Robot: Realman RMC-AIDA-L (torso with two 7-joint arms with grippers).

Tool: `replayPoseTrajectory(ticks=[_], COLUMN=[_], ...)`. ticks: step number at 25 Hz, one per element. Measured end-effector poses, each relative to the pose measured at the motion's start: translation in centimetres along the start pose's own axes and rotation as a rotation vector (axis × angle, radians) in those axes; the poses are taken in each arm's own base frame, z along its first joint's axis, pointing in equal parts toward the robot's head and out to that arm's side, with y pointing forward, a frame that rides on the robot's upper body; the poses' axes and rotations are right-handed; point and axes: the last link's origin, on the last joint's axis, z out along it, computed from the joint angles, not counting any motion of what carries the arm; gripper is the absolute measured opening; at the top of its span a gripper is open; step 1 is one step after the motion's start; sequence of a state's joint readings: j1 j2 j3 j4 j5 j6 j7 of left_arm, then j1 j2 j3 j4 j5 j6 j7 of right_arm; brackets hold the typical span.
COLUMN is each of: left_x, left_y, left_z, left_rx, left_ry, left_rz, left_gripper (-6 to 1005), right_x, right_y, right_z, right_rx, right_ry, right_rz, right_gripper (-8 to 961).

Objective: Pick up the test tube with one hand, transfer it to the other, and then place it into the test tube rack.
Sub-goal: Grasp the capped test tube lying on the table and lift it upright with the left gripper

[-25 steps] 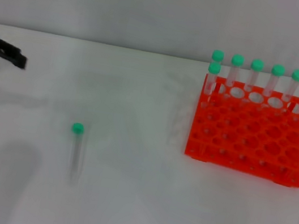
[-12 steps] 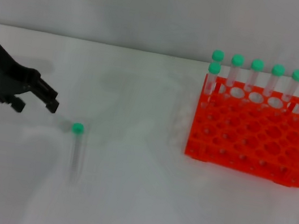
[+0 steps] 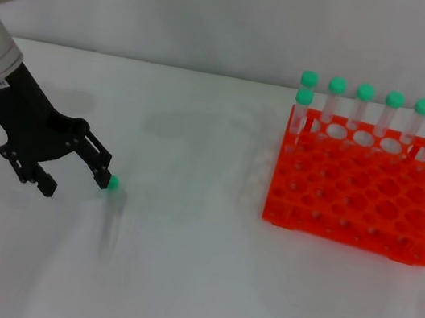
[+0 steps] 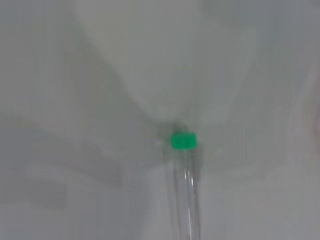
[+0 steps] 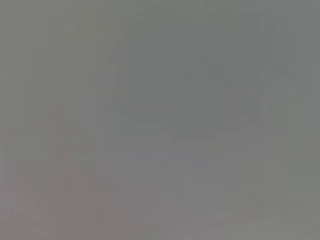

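The left gripper (image 3: 78, 171) has its jaws spread, its upper fingertip at the green cap (image 3: 113, 183) of the test tube (image 3: 110, 219), which lies flat on the white table (image 3: 175, 283), body toward 6 o'clock. This looks like the reach before pickup; next, straddle and pinch. The orange test tube rack (image 3: 354, 191) sits well apart at 3 o'clock. The right gripper is unseen.

Head cam: high, facing forward-down, wide over table (image 3: 191, 286); rack (image 3: 354, 191) at 3 o'clock, tube (image 3: 111, 207) at 8 | Left wrist cam: close above tube (image 4: 185, 190), shared with head | Right wrist cam: featureless grey, nothing shared.
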State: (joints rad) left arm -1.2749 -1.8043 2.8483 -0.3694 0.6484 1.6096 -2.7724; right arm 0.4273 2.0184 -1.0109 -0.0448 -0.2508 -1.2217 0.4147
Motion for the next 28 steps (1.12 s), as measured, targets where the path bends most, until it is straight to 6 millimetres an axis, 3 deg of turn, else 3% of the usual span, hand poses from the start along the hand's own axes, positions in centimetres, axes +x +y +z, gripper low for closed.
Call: replayPoseTrajectory(ticks=[7,15,21,28], left_x=[-0.5,0.3,0.1,-0.2], left_y=[-0.2,-0.4,1.1,0.7], left_z=[0.1,1.2,3.8,4.6], left_rx=[0.043,0.058,0.058,0.093], left_ry=[-0.039,0.023,0.001,-0.005], left_rz=[-0.103,-0.122,-0.09,-0.105], left_gripper=[840,834,830,825], right_x=[-0.9,-1.6,-2.2,-2.3], right_y=[-0.3,-0.8,-1.1,-1.2], right_z=[0.7,1.3,1.6,1.7], right_rx=[-0.004,0.015,0.019,0.018], right_ry=[-0.028,-0.051,-0.07,-0.072], right_rz=[-0.03,-0.082,-0.112,-0.124], right_gripper=[873,873,873,872])
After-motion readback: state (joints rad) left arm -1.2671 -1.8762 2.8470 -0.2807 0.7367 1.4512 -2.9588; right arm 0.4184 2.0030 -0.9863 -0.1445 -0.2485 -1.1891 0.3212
